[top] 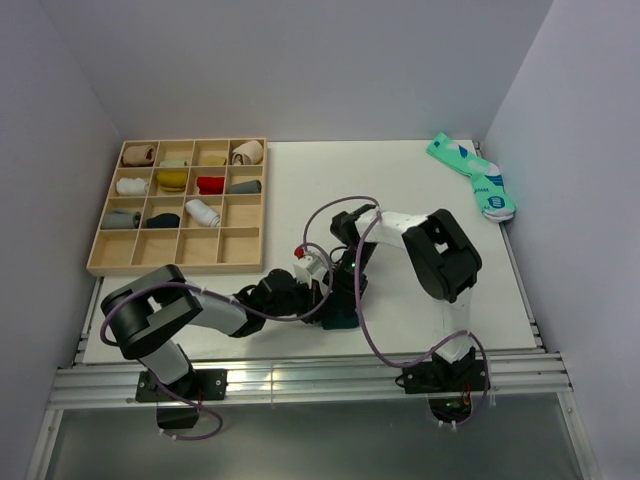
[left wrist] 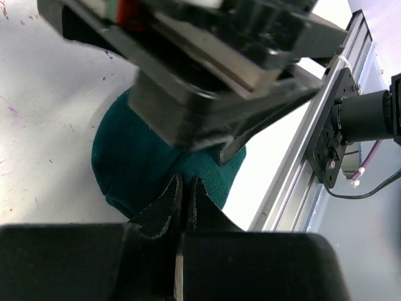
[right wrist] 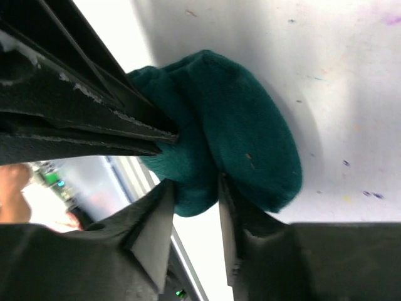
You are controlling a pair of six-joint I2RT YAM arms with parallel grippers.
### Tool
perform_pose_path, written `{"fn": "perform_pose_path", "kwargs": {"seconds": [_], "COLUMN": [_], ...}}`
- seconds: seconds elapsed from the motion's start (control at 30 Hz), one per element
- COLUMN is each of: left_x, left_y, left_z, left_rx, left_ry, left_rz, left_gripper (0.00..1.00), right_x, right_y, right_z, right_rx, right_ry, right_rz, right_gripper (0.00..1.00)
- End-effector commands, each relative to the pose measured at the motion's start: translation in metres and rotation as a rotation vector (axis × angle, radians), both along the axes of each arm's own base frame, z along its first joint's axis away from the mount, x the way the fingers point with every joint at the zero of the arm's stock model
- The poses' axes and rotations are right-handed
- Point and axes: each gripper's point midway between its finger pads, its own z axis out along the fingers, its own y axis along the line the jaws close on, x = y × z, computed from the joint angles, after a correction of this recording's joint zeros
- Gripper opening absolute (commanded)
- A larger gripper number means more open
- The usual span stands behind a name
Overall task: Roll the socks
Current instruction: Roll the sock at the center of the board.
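The dark green sock (top: 341, 320) lies bunched into a rounded bundle near the table's front edge, between both grippers. In the left wrist view, my left gripper (left wrist: 185, 182) is shut on the bundle's near edge (left wrist: 131, 163), with the right gripper's body right above it. In the right wrist view, my right gripper (right wrist: 194, 191) is opening around a fold of the green bundle (right wrist: 250, 144), and the left gripper's fingers (right wrist: 144, 135) pinch the same bundle from the left. In the top view the left gripper (top: 318, 300) and right gripper (top: 347, 298) nearly touch. The white sock with black stripes is hidden.
A wooden compartment tray (top: 97, 262) holding several rolled socks stands at the back left. A mint-green sock pair (top: 475, 176) lies at the back right. The aluminium rail (top: 300, 382) runs along the front edge, close to the bundle (left wrist: 313, 144).
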Motion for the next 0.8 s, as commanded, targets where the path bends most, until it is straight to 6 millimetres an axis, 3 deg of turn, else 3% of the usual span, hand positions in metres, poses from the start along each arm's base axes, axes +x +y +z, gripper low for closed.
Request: {"fn": "perform_pose_path", "kwargs": {"seconds": [0.0, 0.27, 0.47, 0.63, 0.77], "left_x": [-0.008, -0.012, -0.011, -0.005, -0.006], "left_y": [0.003, 0.017, 0.013, 0.006, 0.005], "left_z": [-0.019, -0.041, -0.047, -0.042, -0.045], "left_rx": [0.066, 0.139, 0.166, 0.161, 0.155], "left_ry": [0.080, 0.183, 0.248, 0.307, 0.383], "left_rz": [0.002, 0.070, 0.097, 0.142, 0.150], "left_gripper": [0.00, 0.00, 0.00, 0.00, 0.00], "right_x": [0.042, 0.066, 0.085, 0.084, 0.067], "right_y": [0.004, 0.005, -0.016, -0.035, -0.046], "right_z": [-0.016, 0.023, 0.054, 0.067, 0.063], "right_rx": [0.019, 0.123, 0.211, 0.255, 0.285], "right_ry": [-0.245, -0.397, -0.519, -0.636, -0.709], "right_rz": [0.005, -0.124, -0.215, -0.221, -0.189], "right_gripper": [0.41, 0.51, 0.52, 0.52, 0.51]}}
